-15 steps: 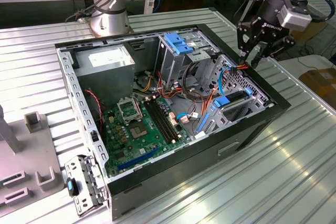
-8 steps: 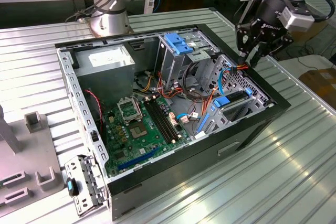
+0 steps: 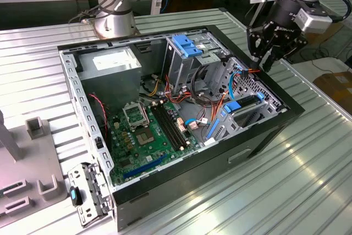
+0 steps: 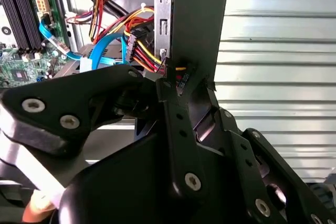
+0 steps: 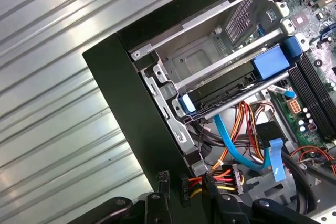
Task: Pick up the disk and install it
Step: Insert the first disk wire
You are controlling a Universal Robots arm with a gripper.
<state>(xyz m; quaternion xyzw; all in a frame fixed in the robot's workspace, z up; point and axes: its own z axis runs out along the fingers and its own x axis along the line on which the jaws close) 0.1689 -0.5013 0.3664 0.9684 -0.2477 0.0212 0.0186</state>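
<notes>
Hovering above the wall of the computer case on the exterior view's right, the gripper, partly open, has the disk just inside that wall, seated in the case's drive cage, long edge crosswise to the wall.

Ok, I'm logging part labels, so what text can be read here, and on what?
Nothing can be read.
Gripper: white lettering on its body, too small to read.
Power supply: pale label, print too small to read.
Motherboard: white markings, too small to read.
Disk: no print visible.
</notes>
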